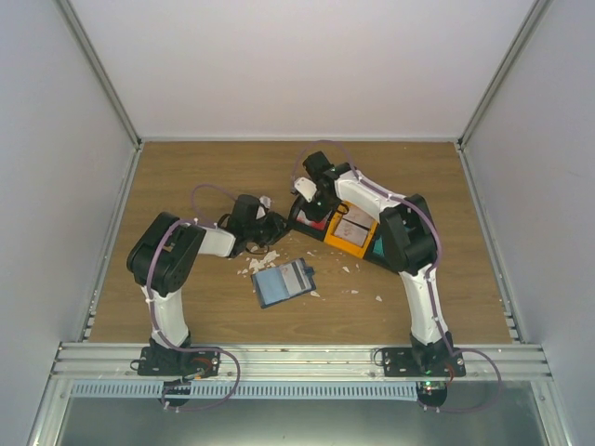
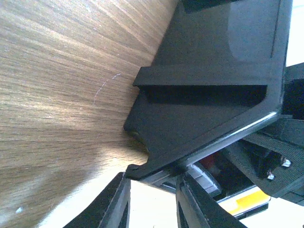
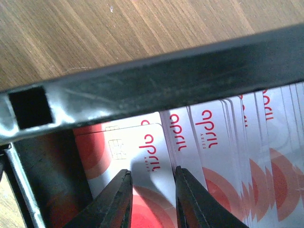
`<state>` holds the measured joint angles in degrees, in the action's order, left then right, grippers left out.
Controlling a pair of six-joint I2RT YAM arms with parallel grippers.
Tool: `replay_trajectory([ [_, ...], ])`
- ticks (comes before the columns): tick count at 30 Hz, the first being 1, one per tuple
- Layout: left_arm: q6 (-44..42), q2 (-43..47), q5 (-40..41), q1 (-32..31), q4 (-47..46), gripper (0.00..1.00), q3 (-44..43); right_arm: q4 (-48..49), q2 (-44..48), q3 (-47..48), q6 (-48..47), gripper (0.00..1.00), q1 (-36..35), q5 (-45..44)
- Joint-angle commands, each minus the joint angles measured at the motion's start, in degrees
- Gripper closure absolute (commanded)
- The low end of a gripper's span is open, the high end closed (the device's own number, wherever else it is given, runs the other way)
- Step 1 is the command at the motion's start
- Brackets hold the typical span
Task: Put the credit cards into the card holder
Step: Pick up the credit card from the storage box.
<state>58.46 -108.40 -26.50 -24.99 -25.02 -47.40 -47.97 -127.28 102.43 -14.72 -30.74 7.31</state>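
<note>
**Top external.** Wooden worktop [image 1: 186, 177].
- Card holder [image 1: 284, 282]: lies open and flat near the middle, toward the near edge, well apart from both arms.
- Black tray [image 1: 299, 218]: sits nearer the far edge, with the orange tray [image 1: 351, 230] beside it on the right-edge side.
- White scraps [image 1: 262, 261]: scattered between the trays and the holder.
- Left gripper [image 1: 271, 228]: low at the black tray's left side.
- Right gripper [image 1: 305, 206]: pointing down into the black tray.

**Left wrist.** The jaws stand apart and grip nothing. The tray's outer corner is just ahead of the fingertips [image 2: 118, 204]. Whether they touch the tray cannot be told.

**Right wrist.**
- Credit cards [image 3: 223, 156]: red-and-white, standing fanned inside the black tray behind its rim.
- Foremost card [image 3: 142, 147]: shows its chip and lies in line with the gap between the jaws.
- The jaws are apart and not clamped on anything. Contact with the card cannot be told.

**Step in hand, judged.** The right arm picks a single card from the tray.
- The cards overlap closely, so the fingers should take only the foremost card's free edge.
- The grip should close squarely on that edge, and the lift should run straight, clear of the rim.
- The left gripper is placed where it could steady the tray if the tray drags.
- The holder's slots look barely wider than a card, so the card should be held near one end.
</note>
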Motion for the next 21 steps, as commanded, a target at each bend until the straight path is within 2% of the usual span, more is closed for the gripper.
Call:
replay_trajectory([
  [1,-1.41,-1.53,-0.64,-0.46,-1.33,0.73,-2.64,-3.72,1.42,0.42,-0.48,0.74,-1.11,5.61],
  [12,-1.65,-1.84,-0.60,-0.82,-1.17,0.72,-3.16,-3.79,6.57,-2.41,4.25,0.73,-2.56,7.07],
  [21,-2.85,-0.98,1.94,-1.09,1.03,0.69,-3.14,-4.28,9.87,-5.52,3.04,0.72,-4.76,7.71],
])
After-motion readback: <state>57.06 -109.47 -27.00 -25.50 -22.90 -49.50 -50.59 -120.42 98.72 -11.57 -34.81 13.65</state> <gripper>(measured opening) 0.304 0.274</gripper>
